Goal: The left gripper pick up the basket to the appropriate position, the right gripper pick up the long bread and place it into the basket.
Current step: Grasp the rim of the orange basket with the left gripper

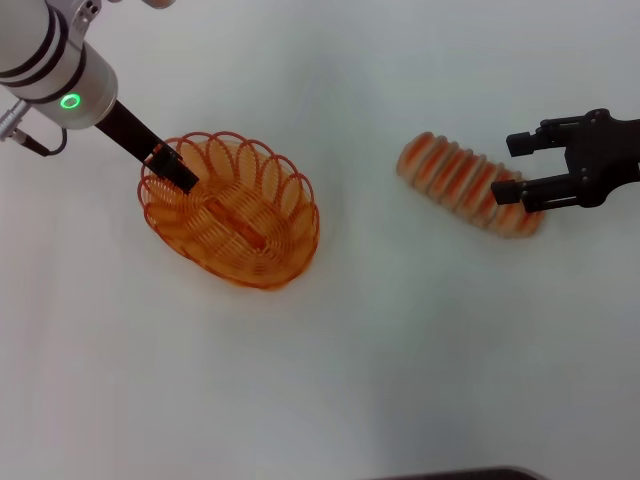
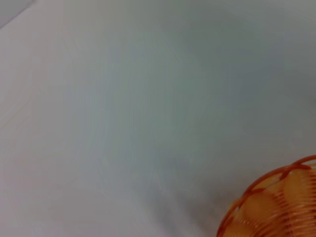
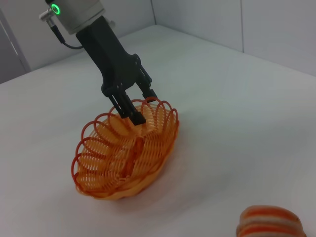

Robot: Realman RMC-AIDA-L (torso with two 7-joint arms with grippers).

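White matte table (image 1: 330, 380) fills the whole head view, plain surface, also seen in both wrist views.

Oval orange wire basket (image 1: 232, 210) with looped scalloped rim and woven bottom sits on the table's left half, long axis running diagonally. Right wrist view shows it (image 3: 123, 155) resting on the table, one end toward the left arm. Left wrist view catches only a piece of its rim (image 2: 276, 207) at the picture's corner.

Long bread (image 1: 468, 183), pale beige loaf with orange-brown crosswise ridges and rounded ends, lies flat on the table's right half, well apart from the basket, angled diagonally. One rounded end shows in the right wrist view (image 3: 269, 223).

Left gripper (image 1: 176, 170), black two-fingered claw on a black arm with a silver-grey segment and green light, is at the basket's rim end nearest that arm. In the right wrist view (image 3: 140, 108) its fingers straddle the rim loops, one inside the basket and one outside, wide gap, not pinching the wire.

Right gripper (image 1: 520, 170), black two-fingered claw, is at the bread's far right end, fingers spread wide; lower finger overlaps the loaf's end, upper finger clear of it. Nothing gripped.
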